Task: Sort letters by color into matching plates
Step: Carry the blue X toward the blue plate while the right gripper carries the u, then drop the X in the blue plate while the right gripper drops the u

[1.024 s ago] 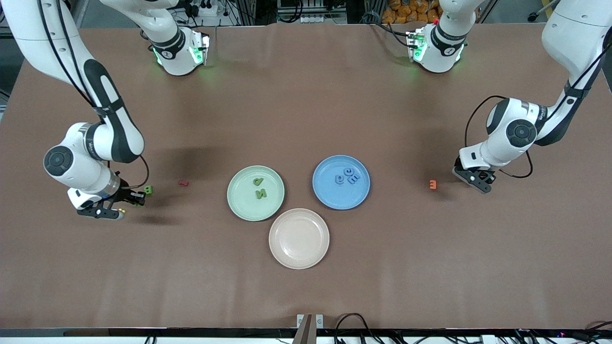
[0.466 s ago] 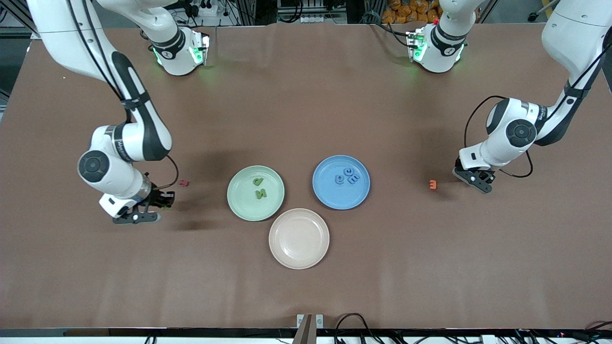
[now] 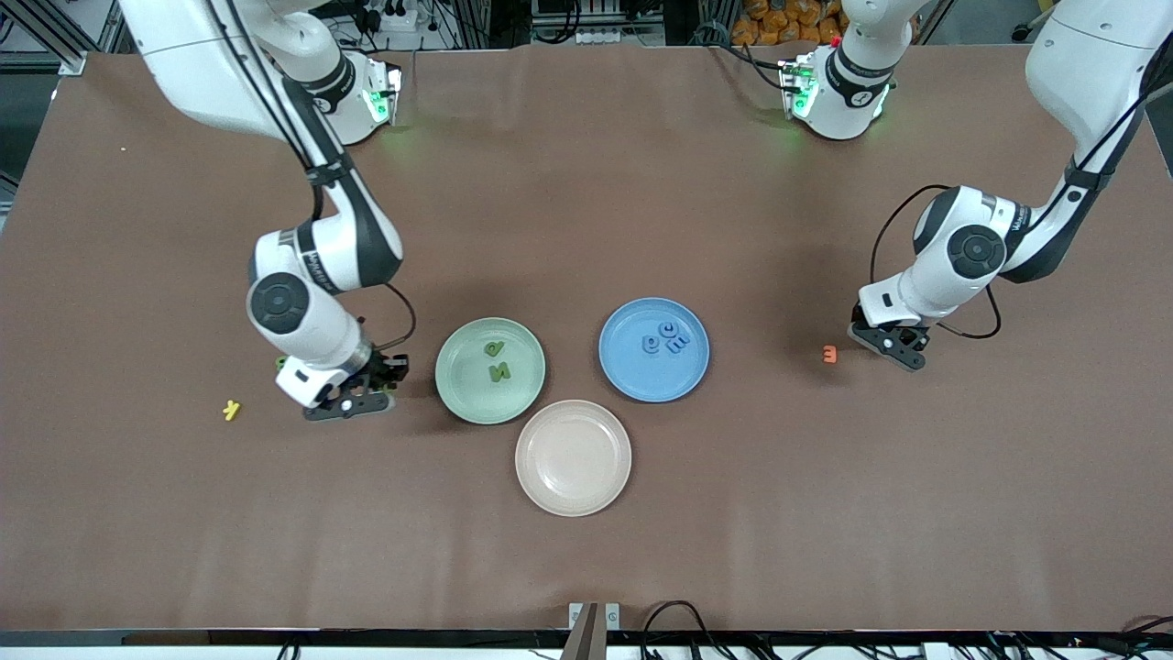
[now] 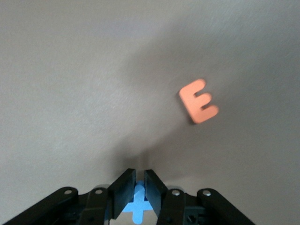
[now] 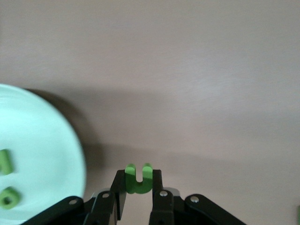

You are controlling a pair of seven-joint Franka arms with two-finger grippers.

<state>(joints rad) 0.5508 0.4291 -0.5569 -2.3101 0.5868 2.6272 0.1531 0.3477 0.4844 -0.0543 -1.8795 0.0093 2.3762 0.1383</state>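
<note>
Front view: brown table (image 3: 586,211), cables (image 3: 678,616) along its near edge

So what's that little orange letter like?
The orange letter is a chunky little E, matte and foam-like, lying flat on the brown table toward the left arm's end. Nothing touches it. The left pincer hangs close beside it, shut on a blue letter.
</note>
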